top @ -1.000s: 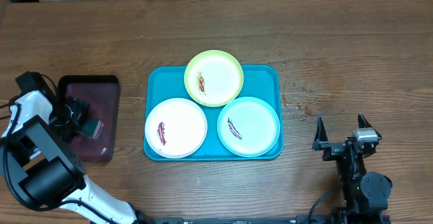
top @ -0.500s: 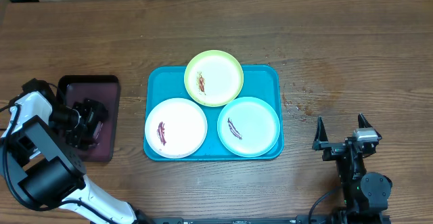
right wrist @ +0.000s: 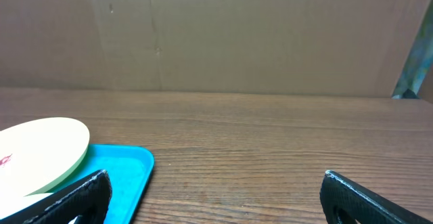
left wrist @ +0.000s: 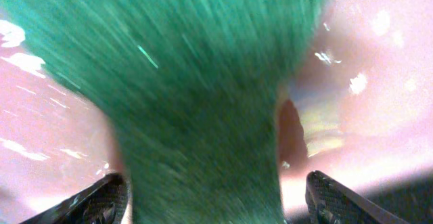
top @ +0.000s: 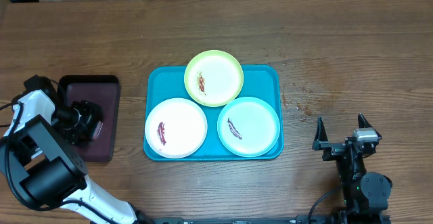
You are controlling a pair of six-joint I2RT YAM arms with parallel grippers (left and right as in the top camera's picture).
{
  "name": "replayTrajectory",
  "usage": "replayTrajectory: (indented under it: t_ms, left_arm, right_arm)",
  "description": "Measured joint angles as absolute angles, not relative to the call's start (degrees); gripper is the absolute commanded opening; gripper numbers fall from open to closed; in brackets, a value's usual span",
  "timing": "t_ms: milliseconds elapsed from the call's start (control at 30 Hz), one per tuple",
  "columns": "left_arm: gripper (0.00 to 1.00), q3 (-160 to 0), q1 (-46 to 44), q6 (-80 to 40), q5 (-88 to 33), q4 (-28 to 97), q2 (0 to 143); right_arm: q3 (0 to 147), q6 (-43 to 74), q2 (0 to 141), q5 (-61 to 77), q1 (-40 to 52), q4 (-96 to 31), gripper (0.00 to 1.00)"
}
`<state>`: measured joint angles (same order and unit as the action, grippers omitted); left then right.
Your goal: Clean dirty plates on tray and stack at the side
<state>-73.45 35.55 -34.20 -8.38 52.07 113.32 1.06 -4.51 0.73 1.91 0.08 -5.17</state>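
Observation:
The turquoise tray (top: 157, 82) in the middle of the table holds three plates with dark reddish smears: lime-green-rimmed (top: 214, 78) at the back, white (top: 176, 127) front left, light-blue-rimmed (top: 248, 126) front right. My left gripper (top: 84, 119) is down in the dark maroon tray (top: 101, 92). In the left wrist view its jaws (left wrist: 213, 200) are open on either side of a blurred green scouring pad (left wrist: 196, 102). My right gripper (top: 340, 119) is open and empty, right of the turquoise tray. The right wrist view shows the tray's corner (right wrist: 115, 173) and the green plate's edge (right wrist: 40, 149).
The maroon tray stands at the table's left, apart from the turquoise tray. A brown cardboard wall (right wrist: 257, 34) runs behind the table. Bare wood (top: 338, 55) lies to the right of and behind the turquoise tray.
My left gripper has shifted over the maroon tray and now covers the pad that showed beside it a second ago. The plates and the right arm have not moved.

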Motion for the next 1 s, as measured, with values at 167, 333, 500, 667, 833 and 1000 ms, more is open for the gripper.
replayTrajectory:
  t_ms: [167, 333, 500, 667, 833, 1000]
  left_arm:
    - [0.72, -73.5, 35.6, -34.9, -4.4, 51.2, 113.3]
    - [0.15, -73.4, 35.7, -35.1, -2.2, 51.2, 113.4]
    - [0.1, -73.4, 35.9, -34.8, -2.8, 51.0, 113.4]
    - [1.0, -73.5, 35.8, -34.6, -4.5, 50.6, 113.4]
    - [1.0, -73.7, 35.6, -34.9, -4.3, 50.1, 113.4]
    - [1.0, -73.6, 35.5, -35.1, -0.6, 46.8, 113.4]
  right_arm:
    - [1.1, -4.5, 0.7, 1.9, 0.1, -5.1, 1.0]
    - [1.1, -4.5, 0.7, 1.9, 0.1, -5.2, 1.0]
    - [1.1, -4.5, 0.7, 1.9, 0.1, -5.2, 1.0]
    - [1.1, -4.5, 0.7, 1.9, 0.1, -5.1, 1.0]
    - [1.1, -4.5, 0.7, 1.9, 0.1, -5.2, 1.0]
    - [1.1, -4.5, 0.7, 1.9, 0.1, -5.2, 1.0]
